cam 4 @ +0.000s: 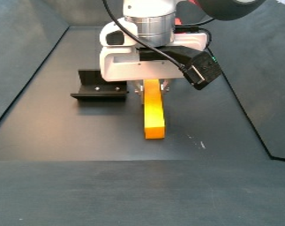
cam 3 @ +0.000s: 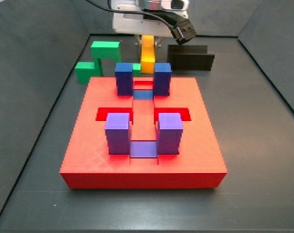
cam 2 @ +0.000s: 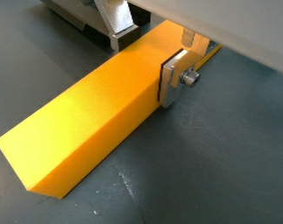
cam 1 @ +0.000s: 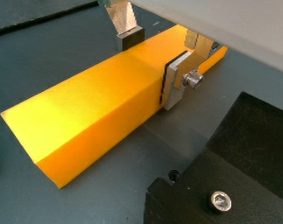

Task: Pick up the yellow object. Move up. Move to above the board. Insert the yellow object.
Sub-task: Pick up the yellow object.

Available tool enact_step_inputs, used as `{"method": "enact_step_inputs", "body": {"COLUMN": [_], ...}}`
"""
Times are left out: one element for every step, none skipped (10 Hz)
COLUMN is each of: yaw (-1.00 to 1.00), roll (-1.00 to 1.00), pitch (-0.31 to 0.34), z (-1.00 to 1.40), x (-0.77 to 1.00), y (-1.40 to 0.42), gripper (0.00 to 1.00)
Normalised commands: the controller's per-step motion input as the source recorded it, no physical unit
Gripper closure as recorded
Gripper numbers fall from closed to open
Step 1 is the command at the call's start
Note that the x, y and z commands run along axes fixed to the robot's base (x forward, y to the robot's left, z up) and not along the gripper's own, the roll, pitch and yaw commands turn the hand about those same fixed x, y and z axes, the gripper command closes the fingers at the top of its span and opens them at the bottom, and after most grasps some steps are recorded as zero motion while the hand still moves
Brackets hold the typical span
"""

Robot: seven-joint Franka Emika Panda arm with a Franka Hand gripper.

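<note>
The yellow object (cam 1: 91, 109) is a long yellow-orange bar lying flat on the dark floor; it shows in both wrist views (cam 2: 91, 118) and both side views (cam 4: 153, 113) (cam 3: 148, 50). My gripper (cam 1: 150, 70) straddles the middle of it, also seen in the wrist view (cam 2: 145, 70) and the side views (cam 4: 154, 84) (cam 3: 149, 35). One finger (cam 1: 176, 80) lies against the bar's side. The opposite finger (cam 1: 123, 26) stands right at the far edge, with no floor showing between. The red board (cam 3: 88, 155) with blue (cam 3: 125, 77) and purple blocks (cam 3: 118, 132) lies nearer that camera, apart from the bar.
The black fixture (cam 4: 100, 88) stands on the floor close beside the bar; its base plate shows in a wrist view (cam 1: 231, 171) and it shows in a side view (cam 3: 193, 59). Green blocks (cam 3: 103, 50) sit behind the board's far left corner. Tray walls rise on both sides.
</note>
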Motion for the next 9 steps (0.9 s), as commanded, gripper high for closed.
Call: {"method": "enact_step_inputs", "body": {"yaw": [0.00, 0.00, 0.00, 0.00, 0.00, 0.00, 0.00, 0.00, 0.00], "roll": [0.00, 0.00, 0.00, 0.00, 0.00, 0.00, 0.00, 0.00, 0.00], "pitch": [0.000, 0.000, 0.000, 0.000, 0.000, 0.000, 0.000, 0.000, 0.000], "z": [0.00, 0.00, 0.00, 0.00, 0.00, 0.00, 0.00, 0.00, 0.00], "x": [0.00, 0.00, 0.00, 0.00, 0.00, 0.00, 0.00, 0.00, 0.00], "y": [0.00, 0.00, 0.00, 0.00, 0.00, 0.00, 0.00, 0.00, 0.00], "gripper": [1.00, 1.00, 1.00, 1.00, 1.00, 1.00, 1.00, 1.00, 1.00]}}
